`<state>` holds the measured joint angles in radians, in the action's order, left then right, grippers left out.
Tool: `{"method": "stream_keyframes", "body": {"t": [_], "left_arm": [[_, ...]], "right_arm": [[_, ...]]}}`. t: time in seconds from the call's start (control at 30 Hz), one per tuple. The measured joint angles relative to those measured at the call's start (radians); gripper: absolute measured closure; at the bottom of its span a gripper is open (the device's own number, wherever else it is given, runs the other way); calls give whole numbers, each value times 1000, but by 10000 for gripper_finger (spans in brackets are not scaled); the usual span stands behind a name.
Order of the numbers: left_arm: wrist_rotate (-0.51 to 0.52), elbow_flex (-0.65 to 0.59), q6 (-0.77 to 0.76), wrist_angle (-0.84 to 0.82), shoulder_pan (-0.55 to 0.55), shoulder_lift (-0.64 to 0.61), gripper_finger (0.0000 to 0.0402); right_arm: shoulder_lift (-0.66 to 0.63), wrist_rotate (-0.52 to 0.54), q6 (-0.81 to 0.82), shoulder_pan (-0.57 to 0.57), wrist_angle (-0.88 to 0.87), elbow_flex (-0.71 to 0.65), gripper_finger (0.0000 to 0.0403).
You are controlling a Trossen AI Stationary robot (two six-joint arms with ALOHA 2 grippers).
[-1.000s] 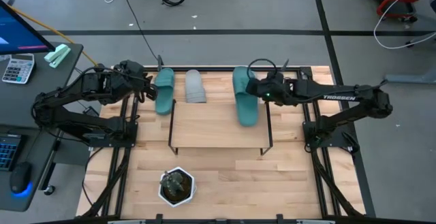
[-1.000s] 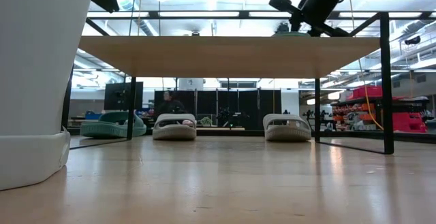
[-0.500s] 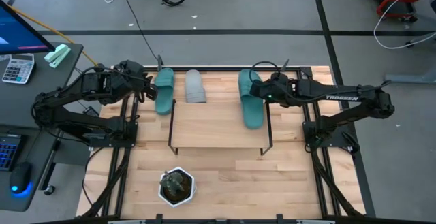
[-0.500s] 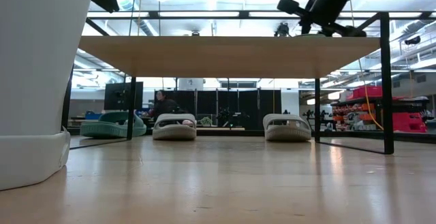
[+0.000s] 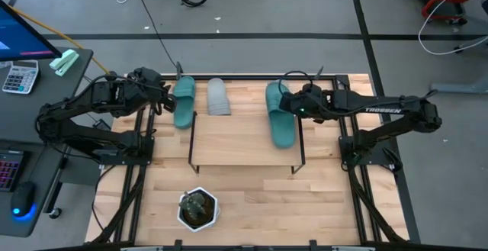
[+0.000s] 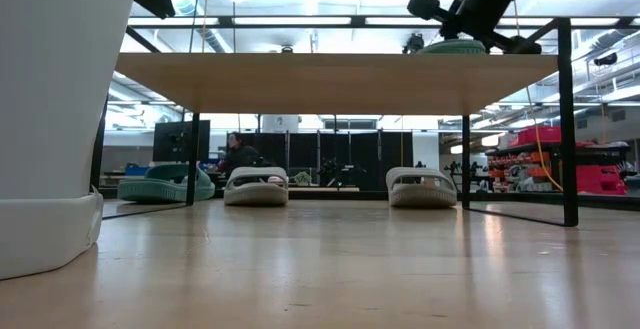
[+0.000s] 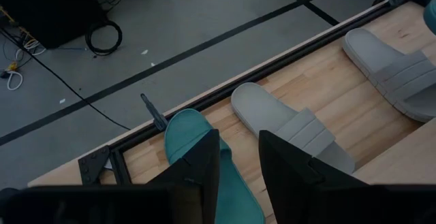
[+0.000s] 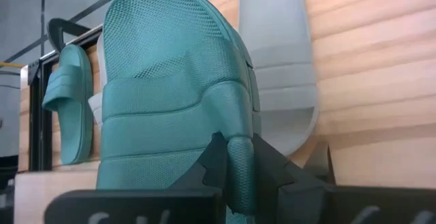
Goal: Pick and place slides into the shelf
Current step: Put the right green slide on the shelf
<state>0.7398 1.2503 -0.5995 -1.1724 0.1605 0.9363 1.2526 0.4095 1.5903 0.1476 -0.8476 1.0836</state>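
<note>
Left to right. The left claw [image 5: 162, 98] hovers with its fingers [image 7: 204, 166] slightly parted beside the strap end of a teal slide [image 5: 183, 102] lying on the tabletop [image 5: 252, 197] just outside the shelf's [image 5: 229, 140] left legs; it grips nothing, and appears poised for a later pick. Beside it, a grey slide [image 5: 219, 97] lies on the tabletop behind the shelf, and a second grey slide [image 8: 279, 74] lies partly hidden beneath the carried one. The right claw [image 5: 286, 102] is clamped on the strap edge of the second teal slide [image 5: 278, 115], holding it lengthwise over the shelf's right end, presumably so the sole can settle flat on the board. Compared with a second ago, this slide has shifted slightly rightward over the board; the left arm and the other slides are unchanged.
</note>
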Motion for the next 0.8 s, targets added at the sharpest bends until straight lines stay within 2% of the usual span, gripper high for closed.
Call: {"method": "stream_keyframes", "body": {"t": [0.3,0.8], "left_arm": [[0,0,-2,0,0,0,294],[0,0,-1,0,0,0,294]], "right_arm": [[0,8,92,-51,-80,0,369],[-1,26,115,-54,-83,0,363]]}}
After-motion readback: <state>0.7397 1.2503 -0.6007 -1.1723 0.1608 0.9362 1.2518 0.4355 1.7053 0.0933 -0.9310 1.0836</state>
